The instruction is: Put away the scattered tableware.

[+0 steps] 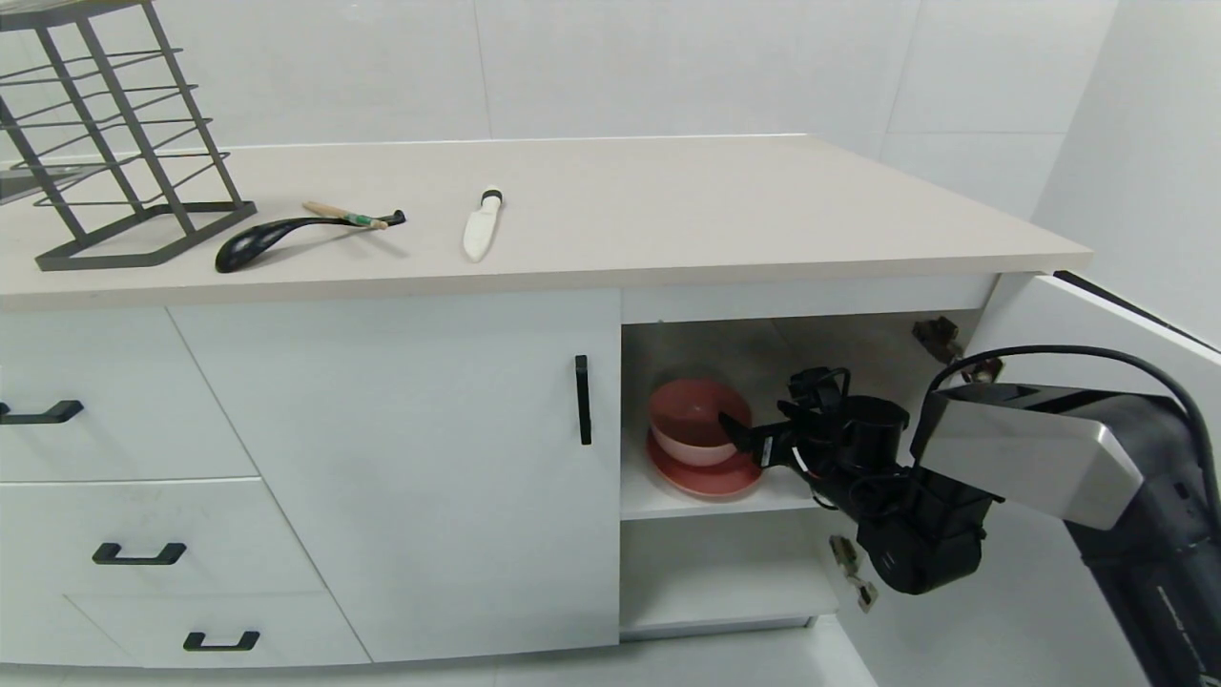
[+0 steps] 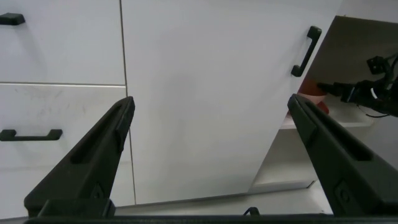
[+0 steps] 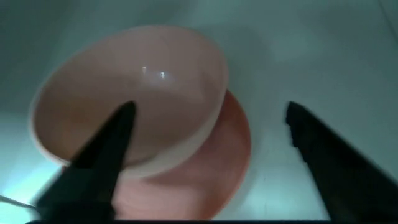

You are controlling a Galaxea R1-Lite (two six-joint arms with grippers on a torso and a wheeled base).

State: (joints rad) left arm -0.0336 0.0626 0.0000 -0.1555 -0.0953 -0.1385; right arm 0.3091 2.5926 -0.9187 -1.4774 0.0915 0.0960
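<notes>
A pink bowl (image 1: 689, 420) sits on a red plate (image 1: 701, 477) on the upper shelf (image 1: 658, 501) of the open cabinet. My right gripper (image 1: 739, 431) is inside the cabinet at the bowl's right side. In the right wrist view the right gripper (image 3: 208, 109) is open: one finger overlaps the bowl (image 3: 124, 99), the other stands clear beyond the plate (image 3: 217, 168). On the counter lie a black ladle (image 1: 258, 239), wooden chopsticks (image 1: 343, 215) and a white knife (image 1: 482, 227). My left gripper (image 2: 210, 102) is open, low before the closed cabinet door (image 2: 199, 93).
A dark wire rack (image 1: 114, 143) stands at the counter's left end. The cabinet's right door (image 1: 1097, 324) is swung open beside my right arm. The closed door has a black handle (image 1: 583, 399); drawers (image 1: 134, 553) are to its left. The lower shelf (image 1: 706, 582) is bare.
</notes>
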